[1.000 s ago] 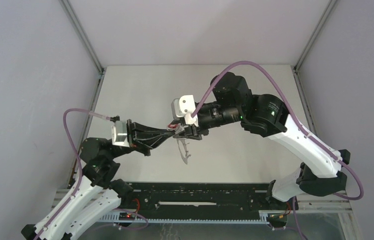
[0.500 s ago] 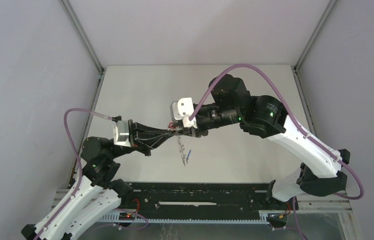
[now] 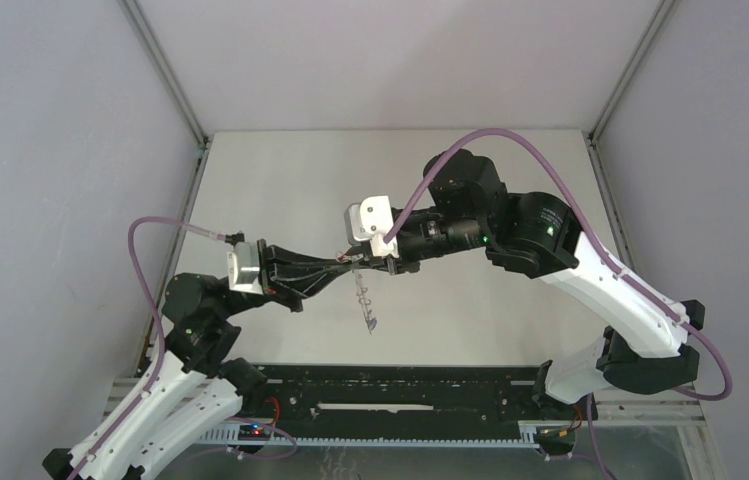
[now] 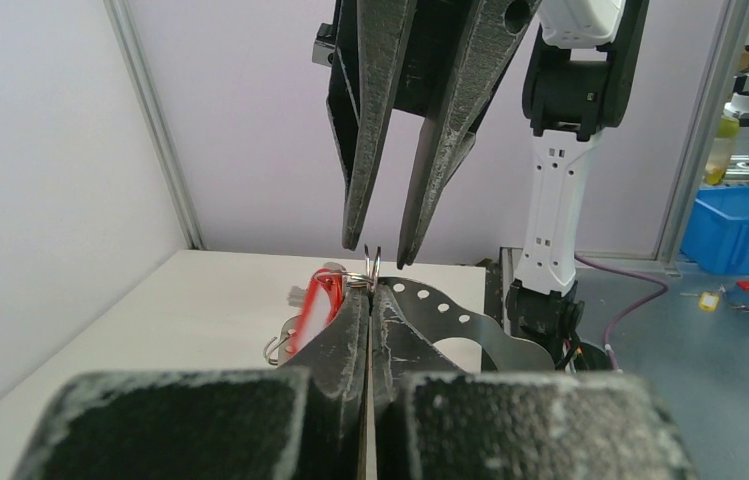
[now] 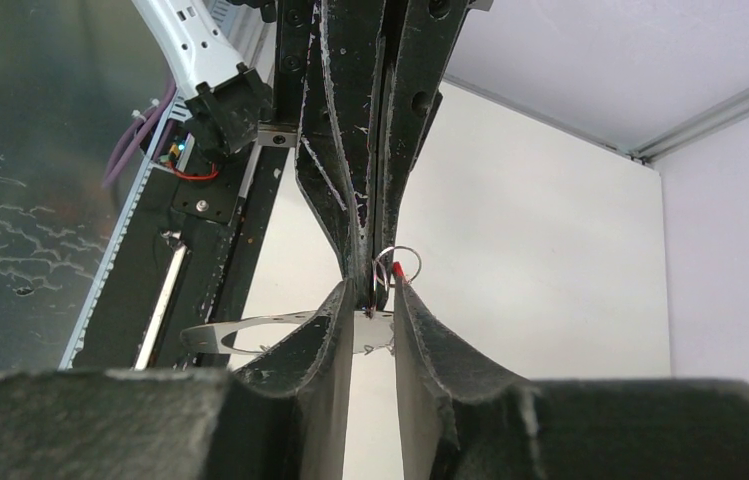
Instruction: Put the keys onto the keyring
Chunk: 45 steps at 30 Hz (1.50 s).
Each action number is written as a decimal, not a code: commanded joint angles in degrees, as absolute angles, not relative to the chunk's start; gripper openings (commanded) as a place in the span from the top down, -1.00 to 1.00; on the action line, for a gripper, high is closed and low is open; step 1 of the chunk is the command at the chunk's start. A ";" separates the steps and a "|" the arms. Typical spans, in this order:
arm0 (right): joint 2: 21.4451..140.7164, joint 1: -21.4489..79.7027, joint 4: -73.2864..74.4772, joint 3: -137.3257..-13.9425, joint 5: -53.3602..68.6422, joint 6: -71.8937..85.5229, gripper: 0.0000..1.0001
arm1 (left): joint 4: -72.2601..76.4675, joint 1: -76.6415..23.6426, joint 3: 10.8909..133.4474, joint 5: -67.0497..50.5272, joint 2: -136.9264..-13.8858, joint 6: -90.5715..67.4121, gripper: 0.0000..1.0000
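Left gripper pinches one keyring; one red key visible.

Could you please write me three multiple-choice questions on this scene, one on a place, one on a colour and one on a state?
1. Where is the keyring?
A. Lying flat beside the right arm's base.
B. Hanging at the tips of the left gripper, above the table.
C. On the rail between the arm bases.

2. What colour is the head of the key beside those tips?
A. Green.
B. Yellow.
C. Red.

3. How do the left gripper's jaws stand?
A. Shut.
B. Wide open.
C. Out of view.

Answers:
1 B: the grey band hangs from the left gripper, clear of the table.
2 C: the key's plastic head is red.
3 A: the fingers press together with no gap.
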<state>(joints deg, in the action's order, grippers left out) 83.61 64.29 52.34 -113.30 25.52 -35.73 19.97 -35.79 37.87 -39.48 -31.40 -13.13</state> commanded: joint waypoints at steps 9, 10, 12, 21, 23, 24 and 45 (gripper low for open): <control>84.12 65.64 52.48 -114.65 24.95 -36.25 0.57 | 21.49 -36.02 38.15 -40.17 -31.18 -10.96 0.99; 84.54 65.76 52.72 -114.98 24.70 -36.17 0.60 | 21.48 -36.03 38.15 -40.12 -31.18 -10.80 0.99; 84.93 65.90 53.26 -115.35 24.18 -36.29 0.69 | 21.53 -36.01 38.27 -40.10 -31.15 -10.65 0.99; 84.50 66.49 53.65 -115.67 20.29 -36.30 1.00 | 20.76 -36.03 38.32 -39.66 -30.76 -9.36 0.96; 84.17 66.46 53.77 -115.45 20.04 -36.15 1.00 | 19.60 -36.03 38.59 -39.65 -30.53 -8.28 0.73; 84.08 66.46 53.79 -115.27 20.15 -35.87 1.00 | 18.83 -35.99 38.72 -40.05 -30.33 -7.43 0.53; 87.31 62.16 63.16 -117.48 36.84 -27.25 1.00 | -5.83 -36.04 43.91 -43.18 -24.48 36.84 -0.20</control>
<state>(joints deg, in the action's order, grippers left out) 84.64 62.22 59.46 -113.03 32.32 -29.02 -3.01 -35.88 38.98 -39.83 -23.20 24.01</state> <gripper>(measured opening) 0.006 0.595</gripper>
